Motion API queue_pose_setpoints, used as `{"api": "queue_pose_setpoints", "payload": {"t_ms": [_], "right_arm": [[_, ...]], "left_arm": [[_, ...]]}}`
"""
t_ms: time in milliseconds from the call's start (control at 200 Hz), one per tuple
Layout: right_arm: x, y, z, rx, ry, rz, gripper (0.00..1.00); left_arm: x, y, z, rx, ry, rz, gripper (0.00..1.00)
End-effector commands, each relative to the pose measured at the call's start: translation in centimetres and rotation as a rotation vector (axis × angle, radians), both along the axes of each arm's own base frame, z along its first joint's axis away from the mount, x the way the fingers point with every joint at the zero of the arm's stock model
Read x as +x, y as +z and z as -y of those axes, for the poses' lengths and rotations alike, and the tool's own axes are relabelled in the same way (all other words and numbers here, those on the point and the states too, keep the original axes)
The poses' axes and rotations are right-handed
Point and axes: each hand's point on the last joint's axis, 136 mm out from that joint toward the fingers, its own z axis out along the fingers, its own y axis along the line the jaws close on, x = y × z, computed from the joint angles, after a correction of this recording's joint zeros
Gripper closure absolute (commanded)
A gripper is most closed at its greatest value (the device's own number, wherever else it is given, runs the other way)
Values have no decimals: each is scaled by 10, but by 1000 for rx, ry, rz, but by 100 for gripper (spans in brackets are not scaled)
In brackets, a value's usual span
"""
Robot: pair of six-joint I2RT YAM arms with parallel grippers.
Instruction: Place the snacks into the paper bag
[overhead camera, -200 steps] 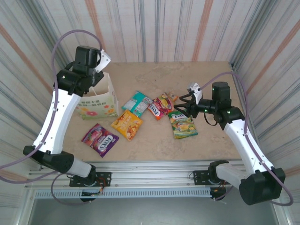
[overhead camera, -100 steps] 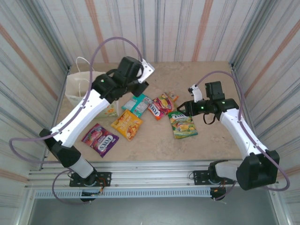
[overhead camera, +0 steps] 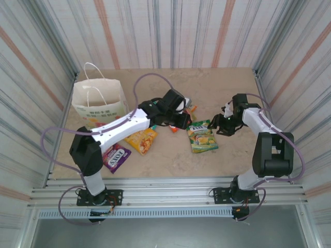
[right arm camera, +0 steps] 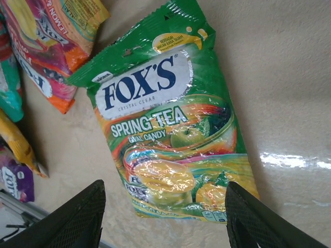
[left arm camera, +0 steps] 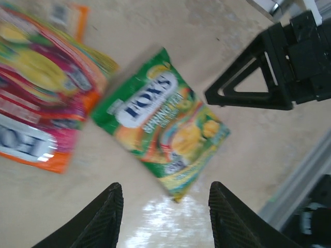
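Striped walls close in a beige table. The paper bag stands at its far-left corner (handles up). The left gripper and right gripper, both spread and empty, flank the green packet near the table's middle.

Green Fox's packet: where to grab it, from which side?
Pinch the green packet at its near crimped end, coming straight down with the right gripper. It lies flat on the table, but its left and right edges can also be taken from the sides; the red packet crowds its far end, while the near end is free.
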Motion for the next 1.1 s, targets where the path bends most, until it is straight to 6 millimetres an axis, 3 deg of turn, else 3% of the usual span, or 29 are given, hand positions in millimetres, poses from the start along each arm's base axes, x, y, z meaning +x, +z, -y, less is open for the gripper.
{"api": "queue_pose_setpoints", "payload": {"t_ms": [0, 140, 311, 466, 656, 877, 1092], "right_arm": [[-11, -19, 0, -7, -34, -79, 38], [-18, -32, -1, -39, -33, -90, 38], [-17, -43, 2, -32, -63, -93, 37], [-13, -45, -8, 38, -60, -89, 37], [-22, -51, -15, 64, -51, -125, 41], [-35, -44, -23, 96, -56, -121, 41], [-20, -22, 3, 16, -88, -34, 38]], "left_arm": [[-5, -10, 22, -124, 95, -165, 51], [-14, -38, 33, -106, 119, -240, 50], [-13, -68, 27, -98, 216, -307, 46], [-14, -95, 27, -126, 282, -386, 45], [-14, -126, 26, -139, 362, -455, 45], [-13, -147, 26, -158, 401, -508, 45], [-11, -155, 28, -206, 417, -535, 46]]}}
